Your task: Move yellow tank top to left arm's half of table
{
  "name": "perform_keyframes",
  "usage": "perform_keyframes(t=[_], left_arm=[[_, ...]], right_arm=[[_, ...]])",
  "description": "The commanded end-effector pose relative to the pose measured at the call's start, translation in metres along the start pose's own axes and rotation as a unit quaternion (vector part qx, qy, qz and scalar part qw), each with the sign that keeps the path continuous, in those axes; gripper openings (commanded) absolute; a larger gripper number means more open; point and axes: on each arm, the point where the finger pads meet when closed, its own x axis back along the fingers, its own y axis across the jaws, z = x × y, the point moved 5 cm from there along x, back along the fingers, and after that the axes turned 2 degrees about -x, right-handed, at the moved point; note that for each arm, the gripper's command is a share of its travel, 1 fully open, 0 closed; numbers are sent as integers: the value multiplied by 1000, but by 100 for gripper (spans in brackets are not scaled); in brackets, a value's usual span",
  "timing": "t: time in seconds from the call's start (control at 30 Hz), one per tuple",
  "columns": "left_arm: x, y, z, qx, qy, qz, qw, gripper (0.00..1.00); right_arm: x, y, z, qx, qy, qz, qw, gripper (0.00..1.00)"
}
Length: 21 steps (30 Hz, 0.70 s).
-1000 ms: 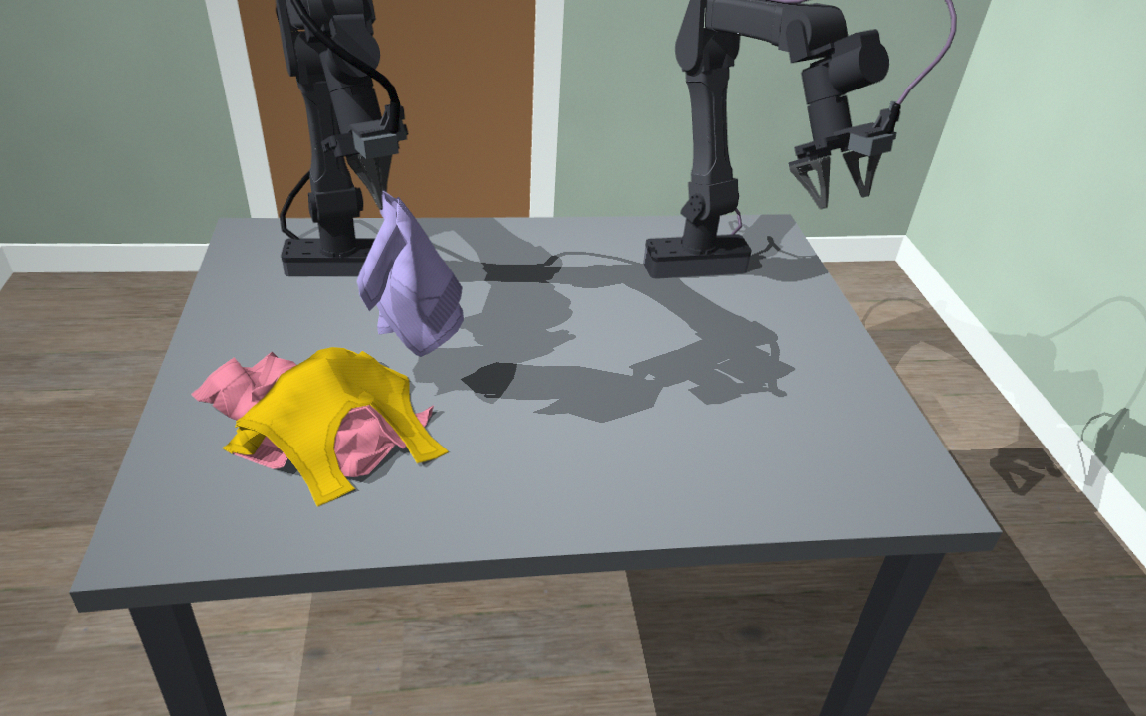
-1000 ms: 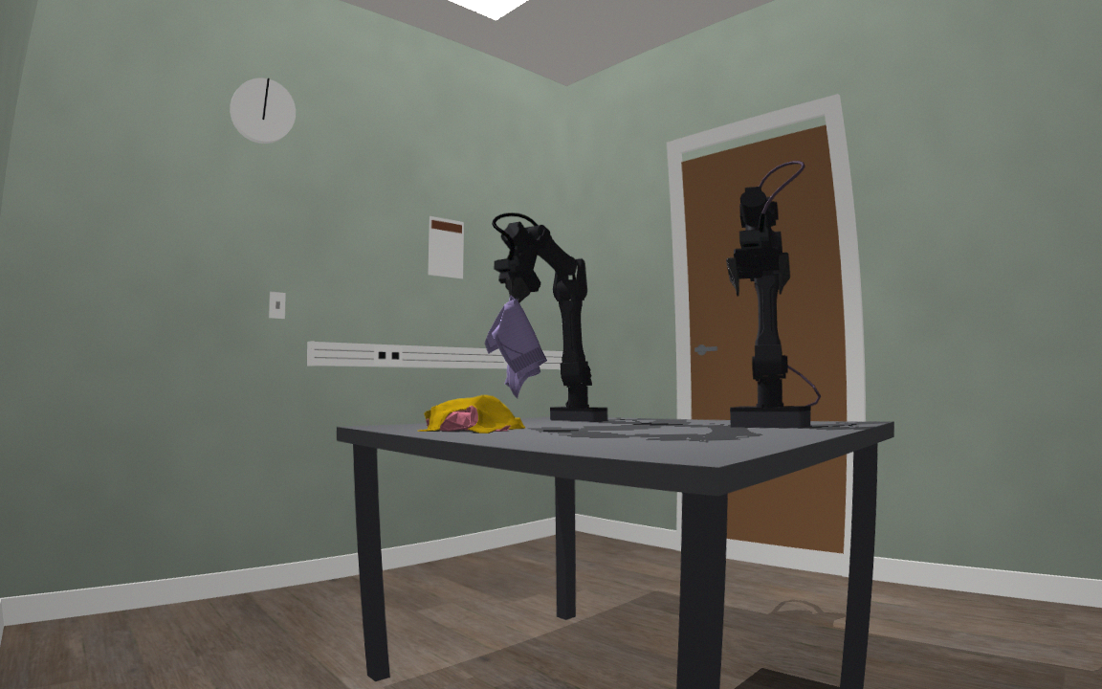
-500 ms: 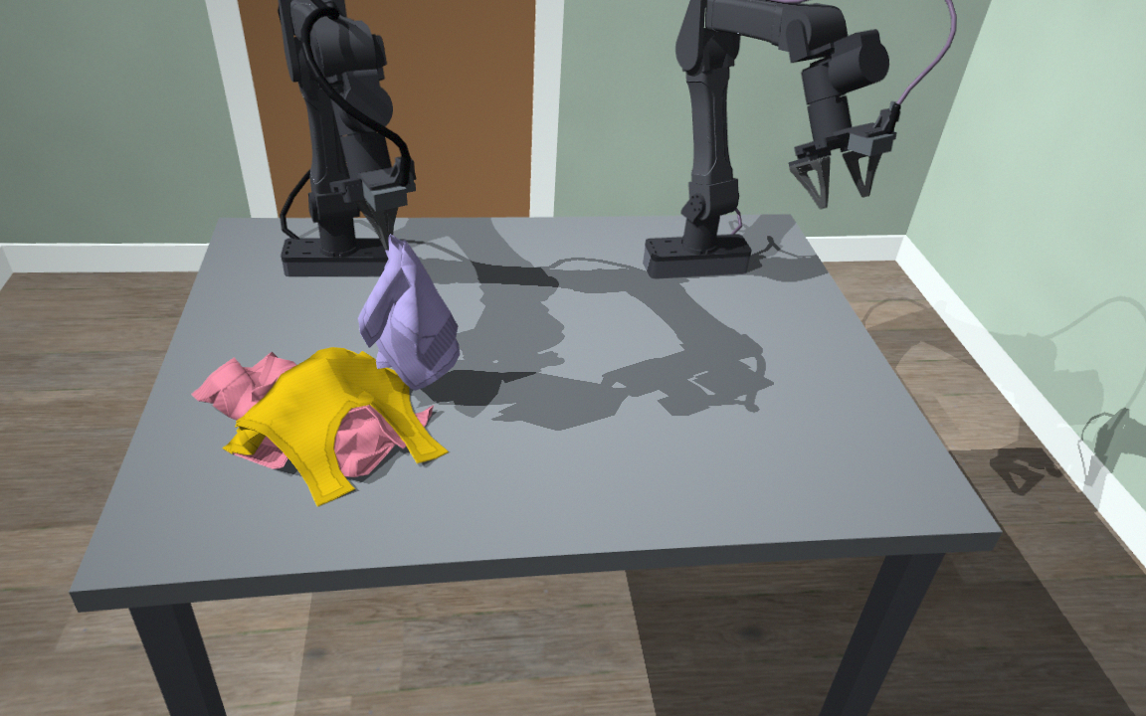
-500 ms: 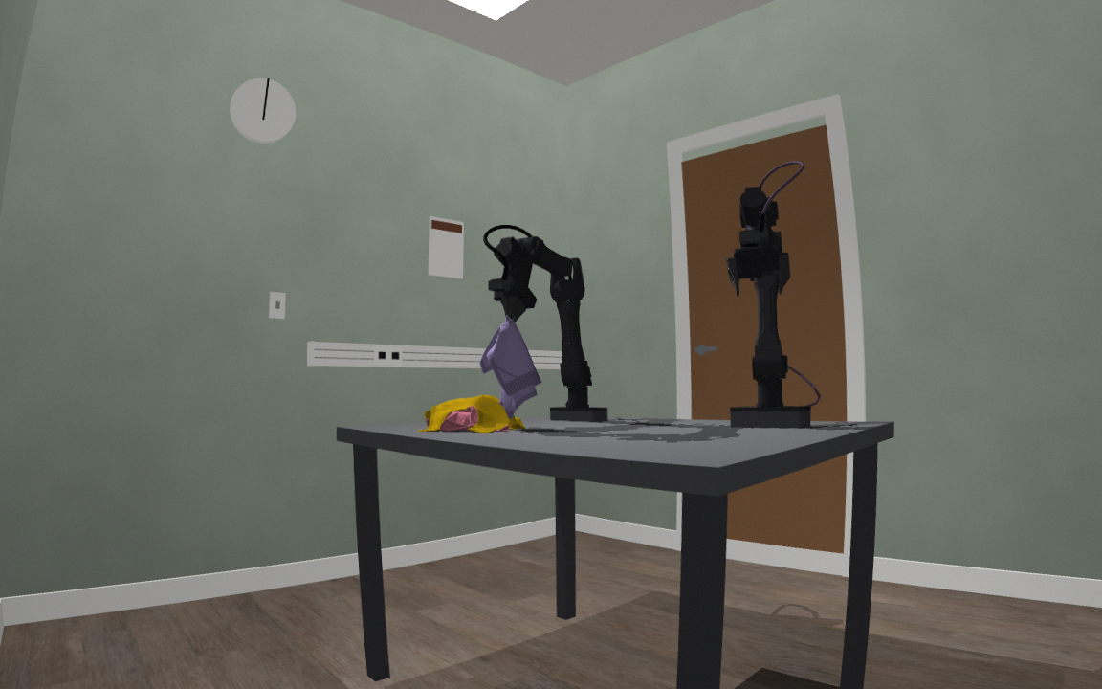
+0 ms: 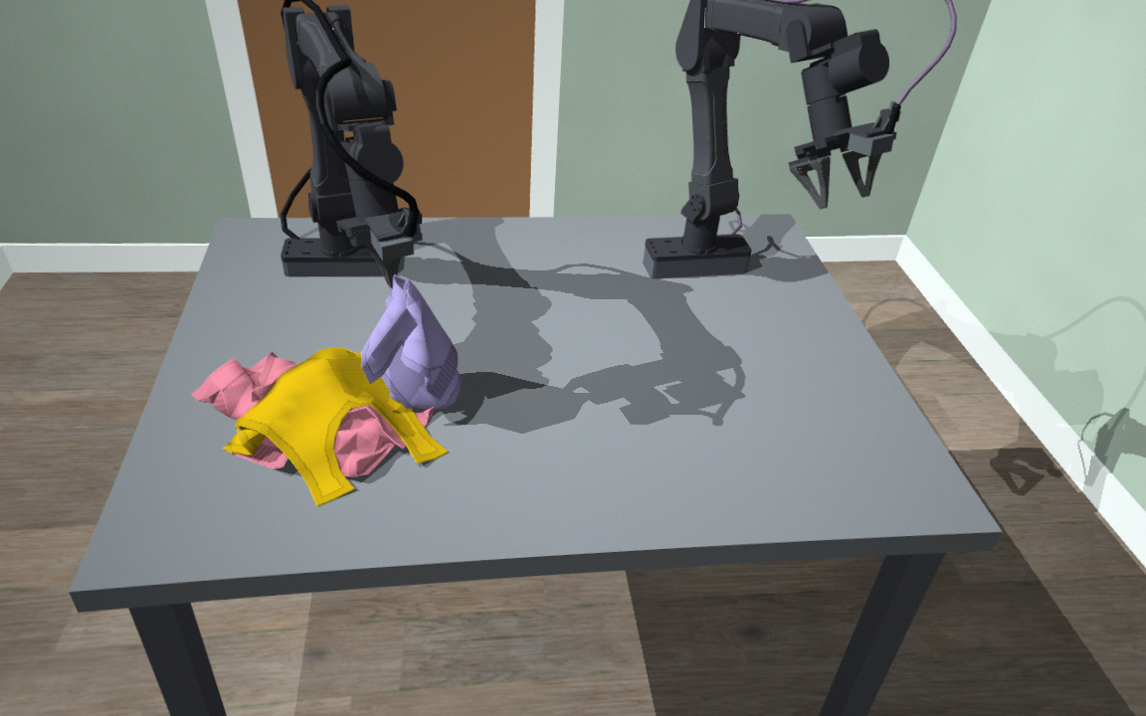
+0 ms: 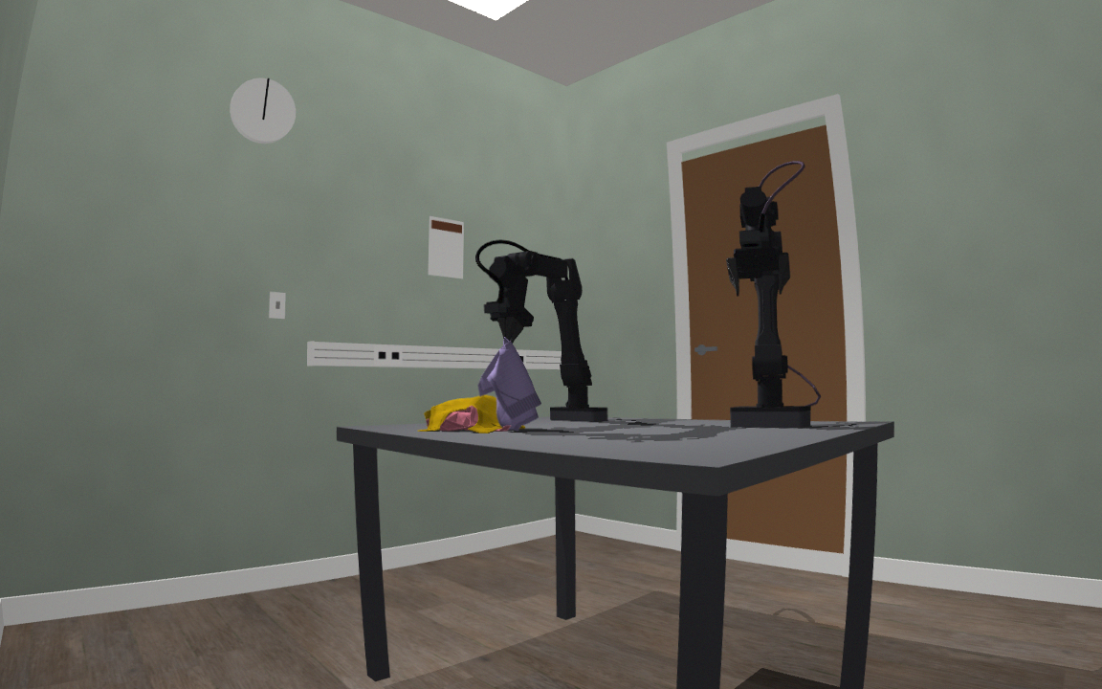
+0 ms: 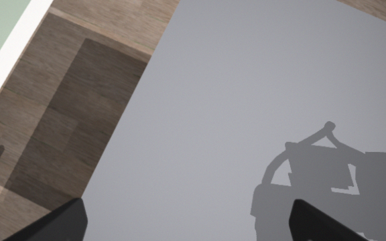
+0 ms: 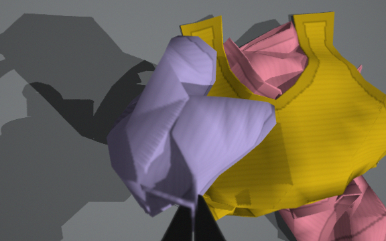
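My right gripper (image 5: 394, 277) (image 6: 510, 337) (image 8: 193, 205) is shut on the top of a purple garment (image 5: 421, 356) (image 6: 510, 385) (image 8: 223, 130). The garment hangs at the pile's inner side, its lower end at or just above the table. The yellow tank top (image 5: 300, 400) (image 6: 454, 405) (image 8: 334, 134) lies draped over a crumpled pink garment (image 5: 365, 445) (image 6: 458, 418) (image 8: 270, 67), straps toward the table's front edge. The purple garment covers part of the tank top in the right wrist view. My left gripper (image 5: 844, 199) (image 7: 188, 210) is open and empty, high over the other half.
The grey table (image 5: 692, 498) (image 6: 666, 454) (image 7: 213, 100) carries both arm bases at its back edge. Pink cloth (image 5: 234, 389) also sticks out at the pile's outer side, near the table's side edge. Arm shadows fall across the table's middle.
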Motion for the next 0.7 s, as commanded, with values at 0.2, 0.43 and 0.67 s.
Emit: perform_keyframes(t=[0.2,0.43,0.67], left_arm=[[20,-1,-13,-6,-39,-1,999,92],[20,-1,-13,-6,-39,-1,999,92],[20,-1,-13,-6,-39,-1,999,92]], right_arm=[[-37,-3,2,-6,24,5,1000,0],[-62,-1,10,-4,46,6,999,0],[-71,-2,12,-1,46,9,999,0]])
